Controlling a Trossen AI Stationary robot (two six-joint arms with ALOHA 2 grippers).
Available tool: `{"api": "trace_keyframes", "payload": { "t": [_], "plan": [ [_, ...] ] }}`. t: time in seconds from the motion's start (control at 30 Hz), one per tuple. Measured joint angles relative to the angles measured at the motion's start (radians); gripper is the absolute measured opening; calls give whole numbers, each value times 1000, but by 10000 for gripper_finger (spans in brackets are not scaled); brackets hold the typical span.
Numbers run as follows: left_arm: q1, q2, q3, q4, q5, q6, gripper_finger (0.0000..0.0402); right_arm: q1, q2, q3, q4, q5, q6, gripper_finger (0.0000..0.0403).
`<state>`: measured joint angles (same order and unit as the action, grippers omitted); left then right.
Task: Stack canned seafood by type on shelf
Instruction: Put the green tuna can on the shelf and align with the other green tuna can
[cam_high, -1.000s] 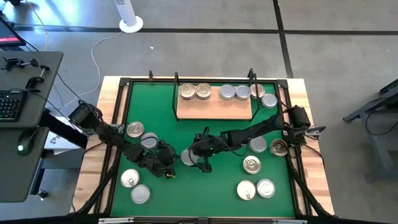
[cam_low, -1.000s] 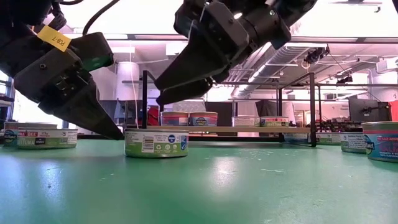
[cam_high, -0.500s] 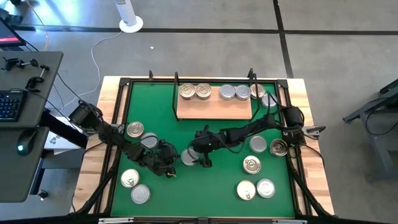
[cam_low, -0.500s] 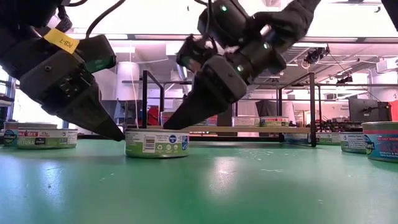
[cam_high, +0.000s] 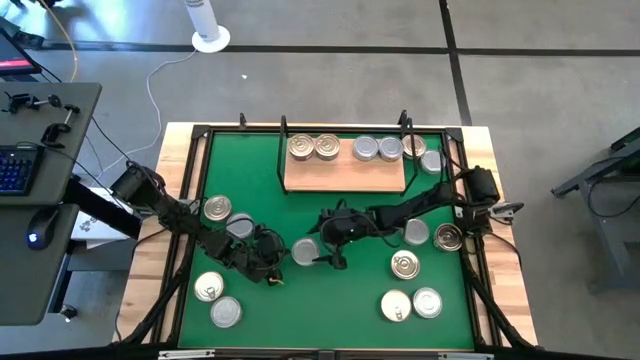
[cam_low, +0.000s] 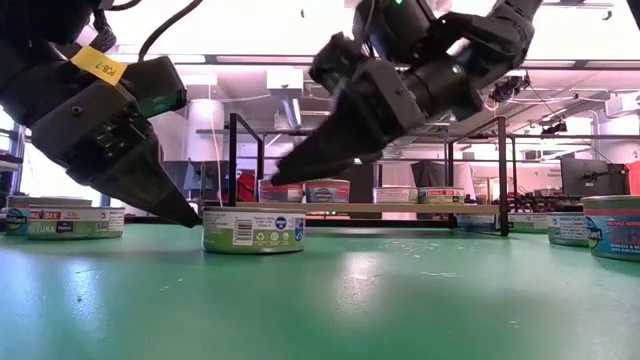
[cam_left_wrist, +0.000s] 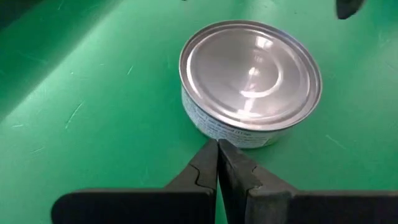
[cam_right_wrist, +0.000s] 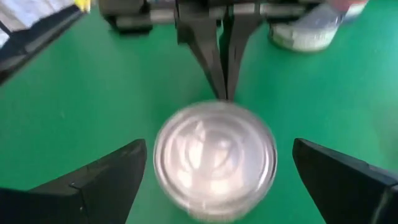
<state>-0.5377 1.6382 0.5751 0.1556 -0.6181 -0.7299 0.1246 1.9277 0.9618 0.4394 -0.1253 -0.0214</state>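
Though round, smooth silver-lidded tin (cam_left_wrist: 250, 74)

Grey floor (cam_high: 330, 85), side desk (cam_high: 40, 200)

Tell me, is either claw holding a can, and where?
No, nothing is held. The right claw is open around the silver can; the shut left claw only meets its side.

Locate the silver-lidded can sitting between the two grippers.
In the high view, the silver-lidded can sits on the green mat near its middle, below the shelf, between the shut left gripper and the open right gripper.
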Motion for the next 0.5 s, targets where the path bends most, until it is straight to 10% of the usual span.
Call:
{"api": "trace_keyframes", "payload": {
  "t": [0.5],
  "plan": [
    [16,1,-5,89,29,-44,0,39,194,4,211,68,60,399]
  ]
}}
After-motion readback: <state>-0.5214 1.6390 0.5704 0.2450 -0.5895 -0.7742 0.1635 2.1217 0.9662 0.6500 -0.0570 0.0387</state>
